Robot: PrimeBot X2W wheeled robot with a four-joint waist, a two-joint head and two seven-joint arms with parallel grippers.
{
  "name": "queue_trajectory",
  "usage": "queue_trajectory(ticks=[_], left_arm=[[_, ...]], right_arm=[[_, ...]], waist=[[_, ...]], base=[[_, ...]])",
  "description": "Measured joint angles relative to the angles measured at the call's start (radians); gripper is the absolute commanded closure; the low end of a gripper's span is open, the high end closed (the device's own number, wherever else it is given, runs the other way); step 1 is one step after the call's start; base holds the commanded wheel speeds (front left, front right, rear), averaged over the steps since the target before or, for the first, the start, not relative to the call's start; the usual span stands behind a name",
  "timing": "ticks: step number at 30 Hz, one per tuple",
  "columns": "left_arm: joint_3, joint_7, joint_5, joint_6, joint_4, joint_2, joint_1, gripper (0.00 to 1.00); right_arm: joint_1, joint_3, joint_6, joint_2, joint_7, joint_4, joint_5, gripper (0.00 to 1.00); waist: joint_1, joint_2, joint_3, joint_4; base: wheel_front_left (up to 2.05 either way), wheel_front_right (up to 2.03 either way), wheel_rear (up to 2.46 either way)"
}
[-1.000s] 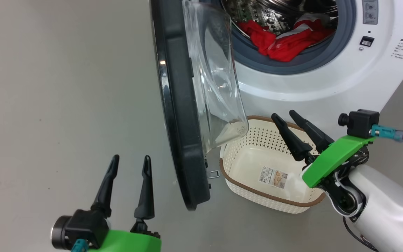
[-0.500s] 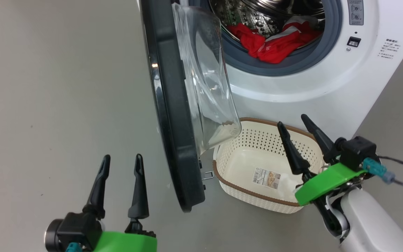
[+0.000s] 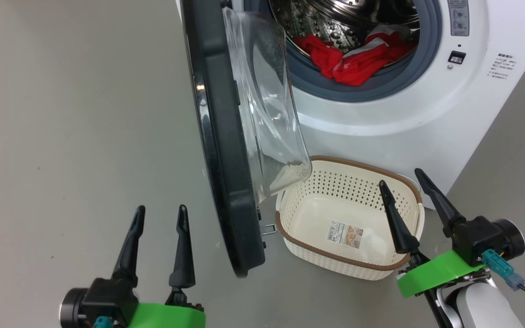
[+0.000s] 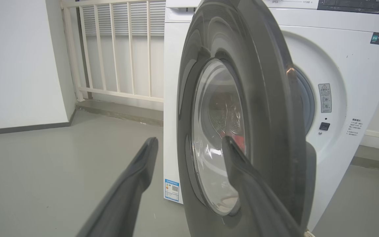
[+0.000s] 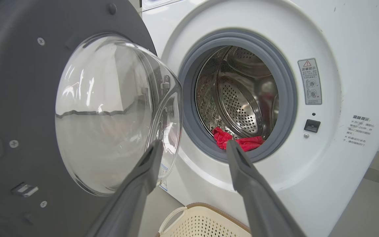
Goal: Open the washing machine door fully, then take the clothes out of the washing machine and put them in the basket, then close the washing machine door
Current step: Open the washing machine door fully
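Head view: one washing machine door (image 3: 226, 159) stands open at centre; one heap of red clothes (image 3: 353, 64) lies in the washing machine (image 3: 381, 118), upper right; one basket (image 3: 335, 182) sits below. Left wrist view presents the door's outer face, right wrist view its glass bowl (image 5: 110, 112). Left gripper (image 3: 161, 208), lower left, and right gripper (image 3: 400, 176), lower right: fingers apart, holding nothing.

The right gripper (image 5: 193, 143) held its two fingers apart and empty before the washing machine (image 5: 341, 49), its door (image 5: 18, 82) swung open at left, red clothes (image 5: 239, 142) low in the steel drum (image 5: 242, 95), the basket (image 5: 206, 220) below.
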Motion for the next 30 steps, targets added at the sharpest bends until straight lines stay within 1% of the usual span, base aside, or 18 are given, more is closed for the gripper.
queue_trajectory(ticks=[5, 21, 22, 23, 24, 25, 30], left_arm=[[0.000, 0.000, 0.000, 0.000, 0.003, 0.000, 0.000, 0.00], [0.000, 0.000, -0.002, 0.012, 0.014, 0.000, 0.000, 0.00], [-0.001, 0.000, -0.003, 0.012, 0.015, 0.000, 0.000, 0.24], [-0.002, 0.000, -0.005, 0.012, 0.016, 0.000, 0.000, 0.58], [-0.003, 0.000, -0.008, 0.012, 0.016, 0.000, 0.000, 0.89], [-0.003, 0.000, -0.012, 0.012, 0.016, 0.000, 0.000, 1.00], [-0.012, 0.000, -0.014, 0.012, 0.012, 0.000, 0.000, 1.00]], right_arm=[[0.023, -0.009, 0.000, 0.001, 0.000, -0.016, 0.033, 0.00], [0.025, -0.030, 0.000, 0.002, 0.000, -0.024, 0.033, 0.00], [0.025, -0.030, 0.000, 0.002, 0.000, -0.024, 0.033, 0.00], [0.025, -0.030, 0.000, 0.002, 0.000, -0.024, 0.033, 0.00], [0.025, -0.030, 0.000, 0.002, 0.000, -0.024, 0.033, 0.00], [0.025, -0.029, 0.000, 0.002, 0.000, -0.024, 0.033, 0.00], [0.032, -0.030, 0.000, 0.002, 0.000, -0.022, 0.034, 0.00]], waist=[[0.0000, 0.0000, -0.001, -0.002], [0.0001, 0.0000, -0.006, 0.003], [0.0000, 0.0000, -0.007, 0.003], [0.0001, 0.0000, -0.009, 0.003], [0.0000, 0.0000, -0.009, 0.003], [0.0000, 0.0000, -0.010, 0.003], [0.0001, 0.0000, -0.016, 0.003]], base=[[0.00, 0.00, 0.00], [0.00, 0.00, 0.00], [0.00, 0.00, 0.00], [0.00, 0.00, 0.00], [0.00, 0.00, 0.00], [0.00, 0.00, 0.00], [0.00, 0.00, 0.00]])
